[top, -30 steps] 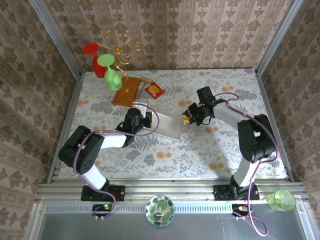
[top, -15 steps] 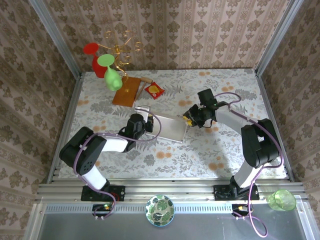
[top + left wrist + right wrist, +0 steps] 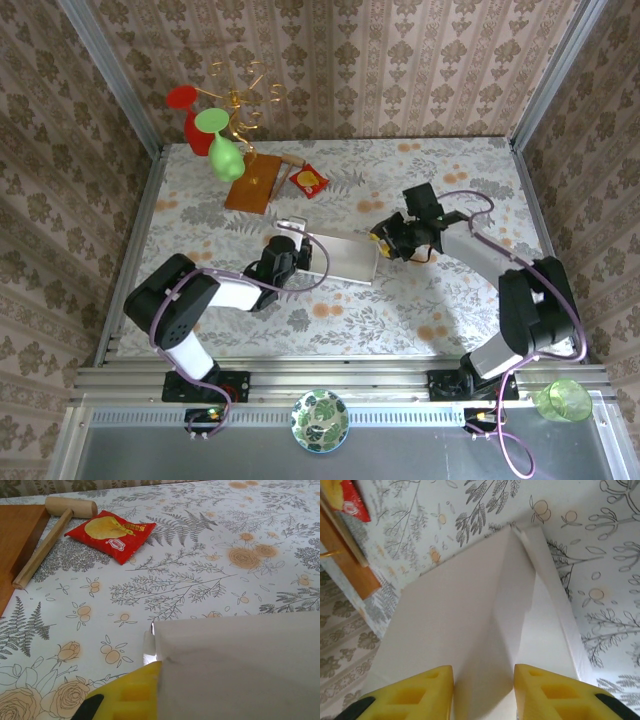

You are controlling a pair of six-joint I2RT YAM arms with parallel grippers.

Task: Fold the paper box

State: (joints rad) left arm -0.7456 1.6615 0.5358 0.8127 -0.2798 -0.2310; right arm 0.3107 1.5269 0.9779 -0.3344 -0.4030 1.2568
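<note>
The off-white paper box [image 3: 340, 256] lies mid-table between my two grippers. My left gripper [image 3: 298, 251] is at its left end, shut on the box's edge. In the left wrist view one yellow finger [image 3: 125, 695] presses against the box panel [image 3: 240, 665]; the other finger is hidden behind it. My right gripper [image 3: 383, 240] is at the box's right end. In the right wrist view its jaws stand open [image 3: 482, 692], with a raised crease of the box [image 3: 470, 605] running between the yellow fingers [image 3: 415, 695].
A brown wooden board [image 3: 252, 182], a wooden mallet [image 3: 50, 535] and a red crisp packet [image 3: 309, 179] lie at the back left. Behind them stands a gold rack with red and green glasses [image 3: 222, 140]. A patterned bowl [image 3: 319, 420] and a green cup [image 3: 563, 400] sit near the arm bases.
My right gripper's jaws have spread apart and it has drifted a little to the right. The left gripper and the box have shifted slightly right and nearer.
</note>
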